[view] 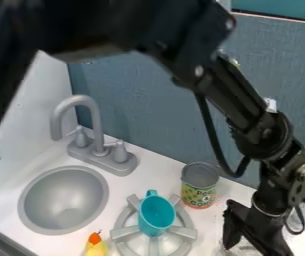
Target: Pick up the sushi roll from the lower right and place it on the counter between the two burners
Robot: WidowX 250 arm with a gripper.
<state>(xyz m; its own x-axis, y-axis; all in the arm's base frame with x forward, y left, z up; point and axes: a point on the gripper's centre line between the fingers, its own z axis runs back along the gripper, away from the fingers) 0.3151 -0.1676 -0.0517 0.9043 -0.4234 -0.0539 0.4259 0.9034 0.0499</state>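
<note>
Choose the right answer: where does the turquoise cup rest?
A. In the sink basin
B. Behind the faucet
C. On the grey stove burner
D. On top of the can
C: the turquoise cup stands on the arms of the grey stove burner, with the can just beside it.

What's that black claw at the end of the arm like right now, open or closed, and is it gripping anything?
Gripper: open, its fingers apart; whether anything sits between them cannot be told.
</note>
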